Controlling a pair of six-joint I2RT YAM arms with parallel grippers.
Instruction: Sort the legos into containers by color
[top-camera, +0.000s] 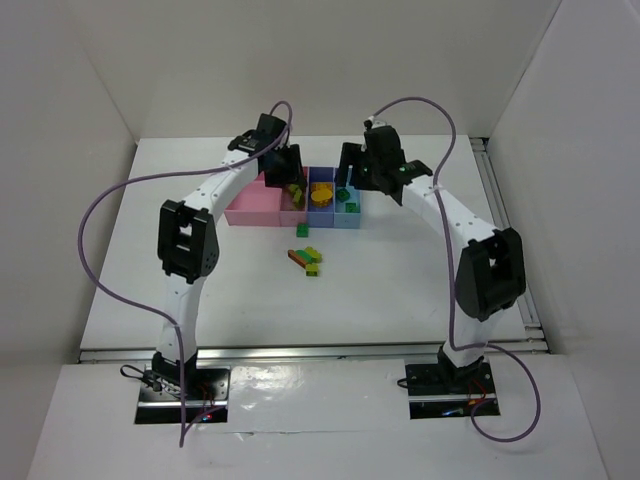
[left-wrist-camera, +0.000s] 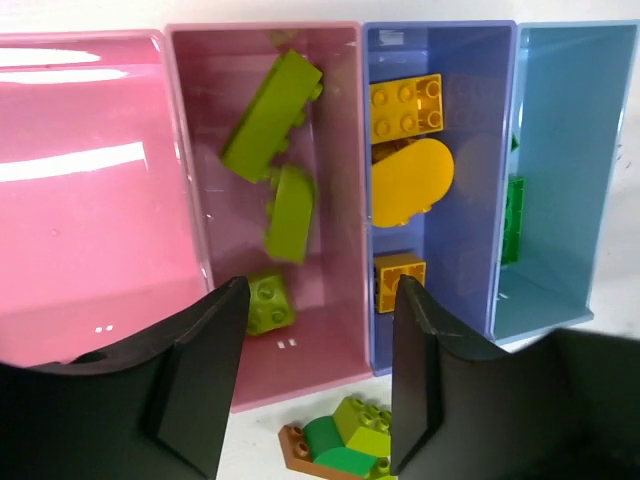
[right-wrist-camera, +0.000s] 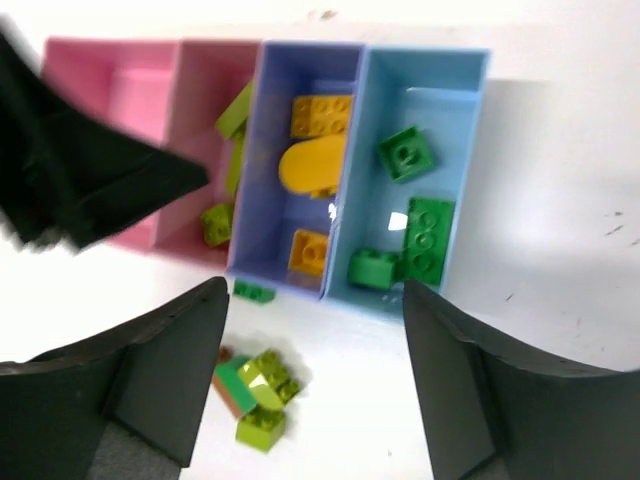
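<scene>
The four joined containers stand mid-table: a wide pink bin (top-camera: 252, 205), a narrow pink bin (left-wrist-camera: 330, 120) with three yellow-green legos (left-wrist-camera: 270, 115), a blue-purple bin (left-wrist-camera: 465, 150) with three orange-yellow legos (left-wrist-camera: 405, 105), and a light blue bin (right-wrist-camera: 455, 130) with three green legos (right-wrist-camera: 428, 235). A loose pile of green, yellow-green and red-brown legos (top-camera: 308, 260) lies in front of the bins, and it also shows in the right wrist view (right-wrist-camera: 255, 395). A small green lego (right-wrist-camera: 253, 291) lies by the bins' front wall. My left gripper (left-wrist-camera: 320, 300) is open and empty above the narrow pink bin's front edge. My right gripper (right-wrist-camera: 315, 300) is open and empty above the bins' front.
The wide pink bin (left-wrist-camera: 80, 200) holds nothing. White walls enclose the table on three sides. A metal rail (top-camera: 505, 230) runs along the right edge. The left gripper's dark body (right-wrist-camera: 90, 180) hangs over the pink bins in the right wrist view.
</scene>
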